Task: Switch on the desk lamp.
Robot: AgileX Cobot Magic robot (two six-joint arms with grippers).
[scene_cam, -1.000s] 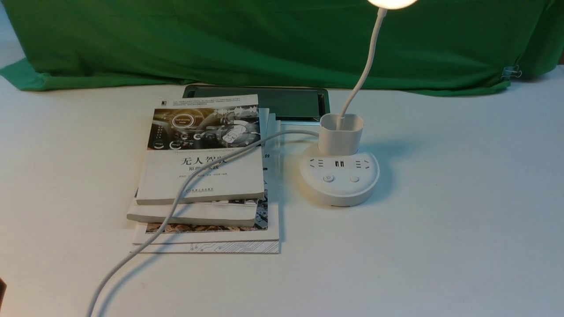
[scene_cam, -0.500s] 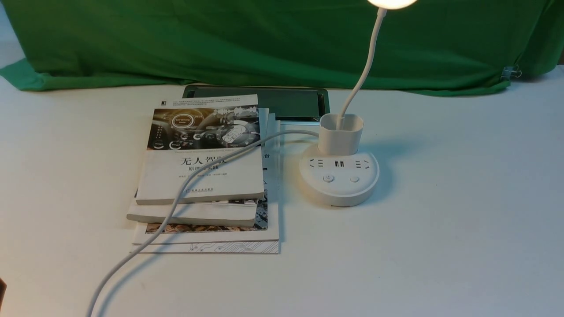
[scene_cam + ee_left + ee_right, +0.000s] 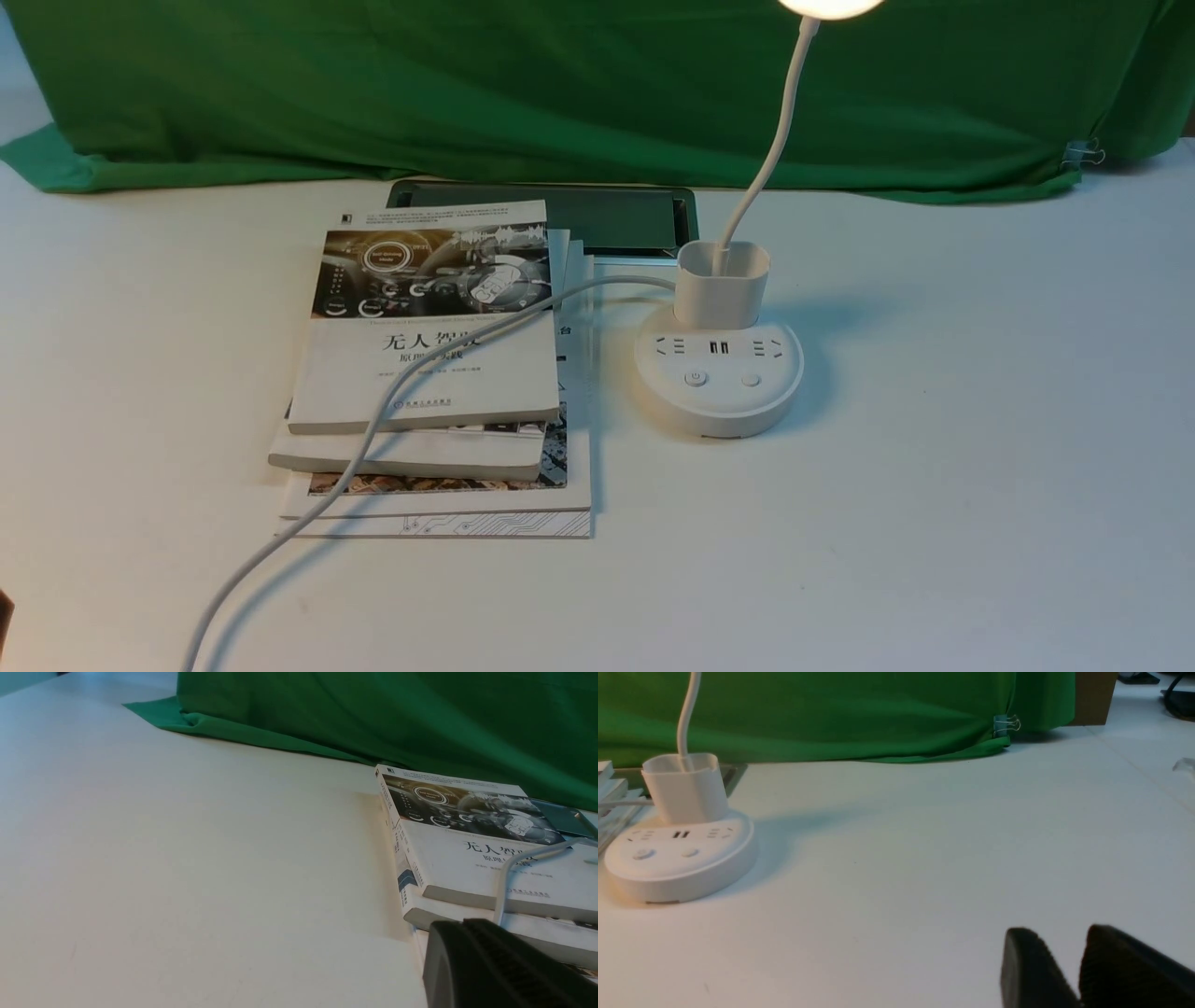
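Note:
The white desk lamp stands right of the table's middle on its round base (image 3: pixel 719 378), which carries sockets, USB ports and two buttons. A cup-shaped holder (image 3: pixel 722 280) sits on the base, and a thin gooseneck rises to the round head (image 3: pixel 831 5), which glows at the top edge. The base also shows in the right wrist view (image 3: pixel 677 858). My right gripper (image 3: pixel 1057 938) is low over bare table, far from the base, with its fingers partly open and empty. My left gripper (image 3: pixel 462 926) is shut and empty beside the books. Neither gripper shows in the front view.
A stack of books (image 3: pixel 429 355) lies left of the lamp, with the lamp's white cable (image 3: pixel 373 429) draped over it toward the front edge. A dark flat panel (image 3: pixel 607 215) lies behind the books. A green cloth (image 3: pixel 560 84) covers the back, held by a binder clip (image 3: pixel 1083 154).

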